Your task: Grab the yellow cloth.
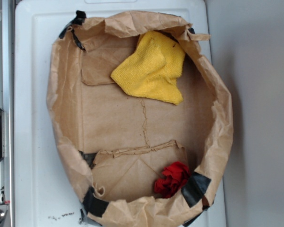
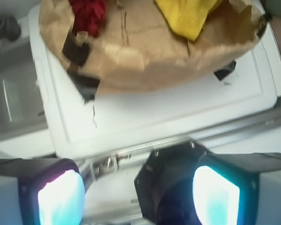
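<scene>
The yellow cloth (image 1: 152, 69) lies crumpled in the far part of a rolled-down brown paper bag (image 1: 66, 142), leaning against the bag's wall. In the wrist view the yellow cloth (image 2: 187, 16) shows at the top edge, inside the bag (image 2: 150, 65). My gripper (image 2: 138, 197) is far from it, outside the bag, over the metal rail beside the white board. Its two fingers stand wide apart with nothing between them. The exterior view does not show the gripper.
A small red cloth (image 1: 172, 178) sits in the bag's near right corner; the red cloth (image 2: 88, 14) shows top left in the wrist view. The bag rests on a white board (image 1: 33, 142). Black tape (image 1: 195, 188) patches the bag. A black bracket (image 2: 166, 183) lies under the gripper.
</scene>
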Robot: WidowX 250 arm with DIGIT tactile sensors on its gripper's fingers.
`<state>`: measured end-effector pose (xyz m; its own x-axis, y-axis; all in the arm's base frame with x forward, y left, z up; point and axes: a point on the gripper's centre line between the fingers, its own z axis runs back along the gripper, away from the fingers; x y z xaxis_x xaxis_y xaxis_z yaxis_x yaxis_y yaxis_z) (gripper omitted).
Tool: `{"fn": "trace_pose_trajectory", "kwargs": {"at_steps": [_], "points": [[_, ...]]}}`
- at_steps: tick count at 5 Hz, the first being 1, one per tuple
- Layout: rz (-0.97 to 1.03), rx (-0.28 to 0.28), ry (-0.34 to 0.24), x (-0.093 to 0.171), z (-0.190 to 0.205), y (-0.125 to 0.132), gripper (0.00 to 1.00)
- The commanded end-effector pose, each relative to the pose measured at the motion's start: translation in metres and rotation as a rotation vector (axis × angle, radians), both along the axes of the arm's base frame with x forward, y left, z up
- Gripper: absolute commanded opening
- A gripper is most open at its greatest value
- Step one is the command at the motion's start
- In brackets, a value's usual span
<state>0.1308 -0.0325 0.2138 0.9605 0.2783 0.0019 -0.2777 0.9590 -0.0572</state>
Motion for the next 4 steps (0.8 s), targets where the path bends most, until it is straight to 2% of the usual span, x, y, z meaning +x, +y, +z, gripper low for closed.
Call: {"fn": "trace_pose_trajectory", "kwargs": {"at_steps": [1,2,3,4], "points": [[-0.011,0.028,-0.063,0.007,-0.007,0.008,1.0],[-0.079,0.068,-0.091,0.015,-0.015,-0.002,1.0],[-0.065,0.058,-0.092,0.04,-0.021,0.006,1.0],[-0.051,0.077,-0.086,0.058,-0.023,0.012,1.0]]}}
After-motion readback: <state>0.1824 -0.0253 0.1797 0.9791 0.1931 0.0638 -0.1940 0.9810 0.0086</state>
